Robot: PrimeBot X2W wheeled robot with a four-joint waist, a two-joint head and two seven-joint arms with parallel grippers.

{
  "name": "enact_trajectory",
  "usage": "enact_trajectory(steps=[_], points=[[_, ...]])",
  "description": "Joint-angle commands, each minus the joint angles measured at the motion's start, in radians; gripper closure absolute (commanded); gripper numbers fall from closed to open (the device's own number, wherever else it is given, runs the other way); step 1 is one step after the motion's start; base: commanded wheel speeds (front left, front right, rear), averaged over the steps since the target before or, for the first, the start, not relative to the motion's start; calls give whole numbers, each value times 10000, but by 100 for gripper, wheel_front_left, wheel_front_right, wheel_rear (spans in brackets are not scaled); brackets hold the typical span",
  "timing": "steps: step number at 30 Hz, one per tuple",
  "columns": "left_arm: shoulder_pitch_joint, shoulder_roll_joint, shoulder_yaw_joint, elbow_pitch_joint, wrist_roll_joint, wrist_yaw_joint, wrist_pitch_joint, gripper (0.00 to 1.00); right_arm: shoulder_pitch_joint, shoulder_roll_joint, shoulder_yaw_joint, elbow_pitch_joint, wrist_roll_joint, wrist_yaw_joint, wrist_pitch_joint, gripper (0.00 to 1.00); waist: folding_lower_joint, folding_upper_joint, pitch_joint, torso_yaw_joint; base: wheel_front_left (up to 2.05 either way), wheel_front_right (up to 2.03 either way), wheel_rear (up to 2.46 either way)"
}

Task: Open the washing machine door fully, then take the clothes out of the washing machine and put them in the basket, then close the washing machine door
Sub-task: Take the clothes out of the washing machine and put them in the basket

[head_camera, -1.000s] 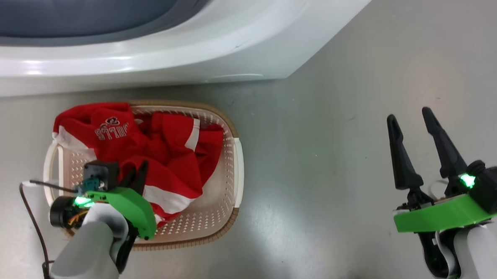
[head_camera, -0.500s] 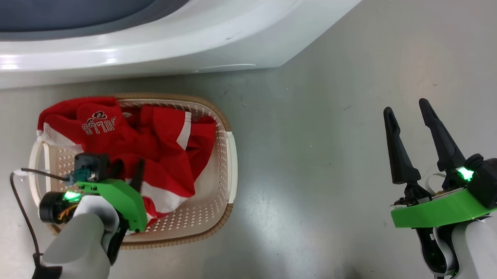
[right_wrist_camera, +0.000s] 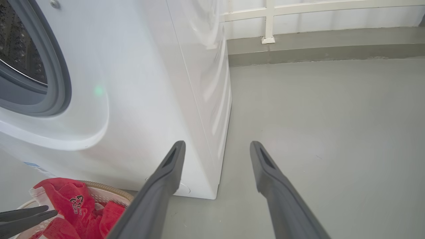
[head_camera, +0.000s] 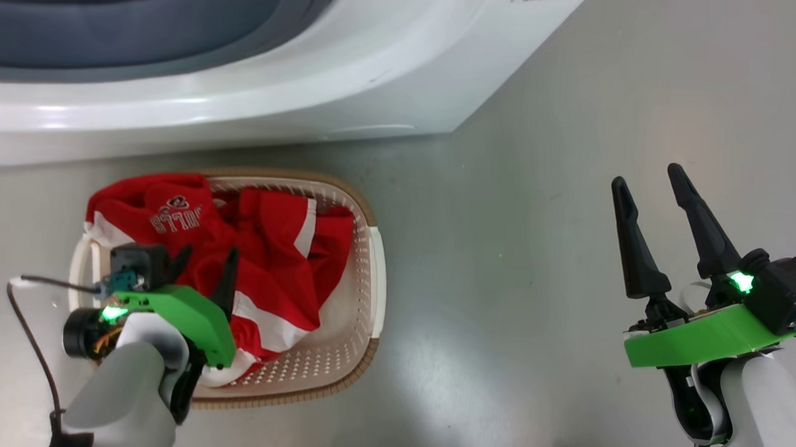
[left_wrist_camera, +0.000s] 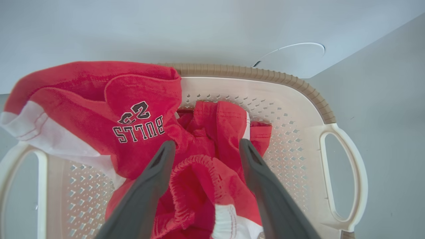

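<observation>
Clothes (head_camera: pixel 249 257) lie heaped in the basket (head_camera: pixel 362 296) — left gripper (left_wrist_camera: pixel 206 142) spread wide over them, right gripper (head_camera: pixel 646 175) likewise spread, both empty — so probably only shutting the door of the washing machine (head_camera: pixel 378 68) is left.

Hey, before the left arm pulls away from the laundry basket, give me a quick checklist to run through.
1. Left gripper open, not clamping the red-and-white jersey clothes: ok.
2. Clothes fully inside the cream perforated plastic basket: not ok, one part drapes over its rim.
3. Right gripper open, empty, above grey floor: ok.
4. Steel drum of the big white washing machine empty: cannot tell, mostly out of frame.
</observation>
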Motion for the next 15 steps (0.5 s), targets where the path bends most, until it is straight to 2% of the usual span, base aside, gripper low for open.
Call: enact_trajectory(steps=[1, 9, 15], points=[[432, 376, 299, -204, -142, -55, -63, 0, 214, -54, 219, -155, -18, 63, -65, 0, 0, -1, -261, 92, 0, 0, 0], [1109, 452, 700, -1087, 34, -55, -63, 0, 395, -143, 303, 59, 38, 63, -65, 0, 0, -1, -1145, 173, 0, 0, 0], [1659, 444, 1350, -1956, 330, -55, -63, 0, 675, -179, 267, 118, 65, 63, -65, 0, 0, -1, -1785, 251, 0, 0, 0]])
